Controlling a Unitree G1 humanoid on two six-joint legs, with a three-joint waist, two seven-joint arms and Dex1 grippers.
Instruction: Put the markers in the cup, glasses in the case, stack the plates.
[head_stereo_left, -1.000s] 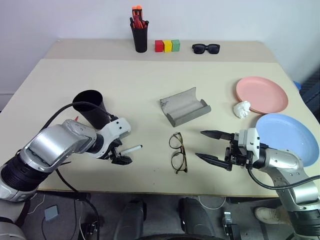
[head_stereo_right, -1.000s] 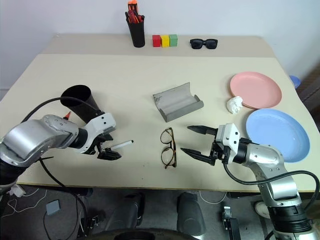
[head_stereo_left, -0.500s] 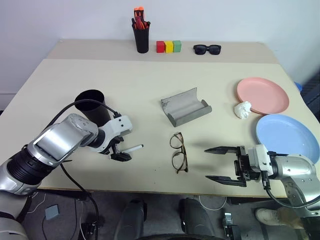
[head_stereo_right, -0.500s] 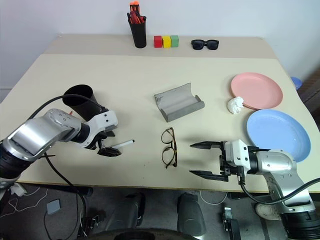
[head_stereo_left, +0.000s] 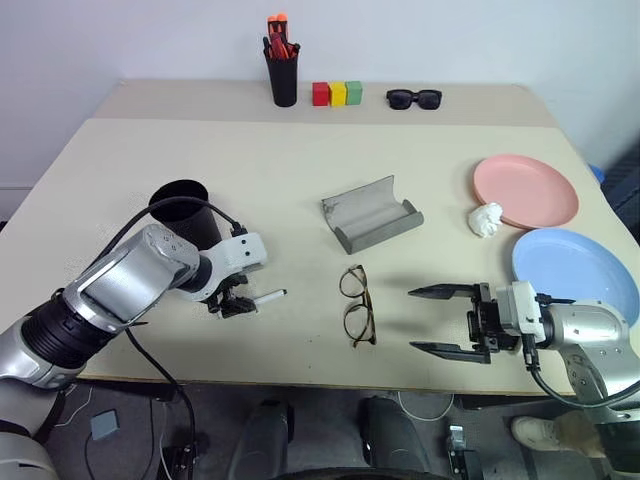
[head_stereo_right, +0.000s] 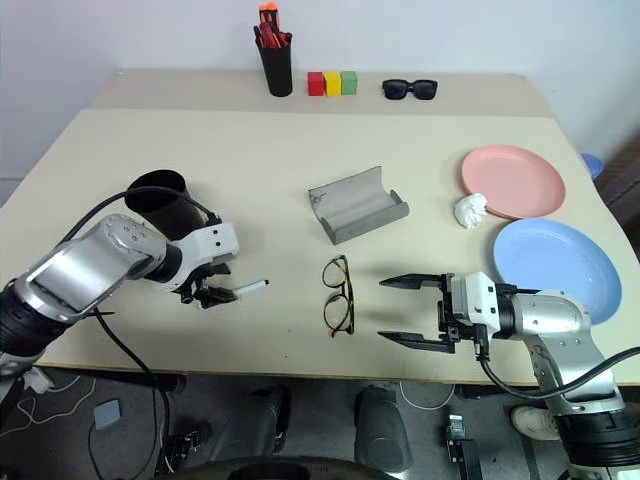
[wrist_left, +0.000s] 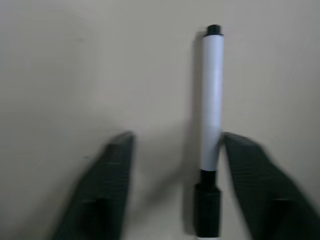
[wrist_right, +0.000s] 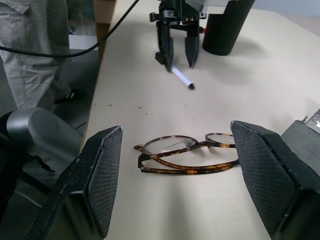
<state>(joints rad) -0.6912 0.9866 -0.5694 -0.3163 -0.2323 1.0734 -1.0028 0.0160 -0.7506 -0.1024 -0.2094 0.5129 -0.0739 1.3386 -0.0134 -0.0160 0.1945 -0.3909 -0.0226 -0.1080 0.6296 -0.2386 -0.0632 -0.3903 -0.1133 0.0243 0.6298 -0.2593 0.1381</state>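
A white-barrelled marker (head_stereo_left: 266, 297) with a black cap lies on the table just right of the black cup (head_stereo_left: 186, 211). My left gripper (head_stereo_left: 234, 306) points down over its capped end, jaws open and narrowly straddling it; in the left wrist view the marker (wrist_left: 211, 100) rests against one finger (wrist_left: 250, 175). The tortoiseshell glasses (head_stereo_left: 356, 306) lie folded near the front middle. My right gripper (head_stereo_left: 413, 320) hovers open just right of them. The grey case (head_stereo_left: 370, 215) lies open behind them. A pink plate (head_stereo_left: 525, 190) and a blue plate (head_stereo_left: 575, 272) sit side by side at the right.
A crumpled white wad (head_stereo_left: 485, 218) lies by the pink plate. A pen pot (head_stereo_left: 283, 80), three coloured blocks (head_stereo_left: 335, 93) and black sunglasses (head_stereo_left: 413, 97) line the back. A person's legs (wrist_right: 30, 50) stand beyond the table edge in the right wrist view.
My left gripper's jaws have narrowed around the marker. My right gripper has drawn back a little toward the front edge, still open.
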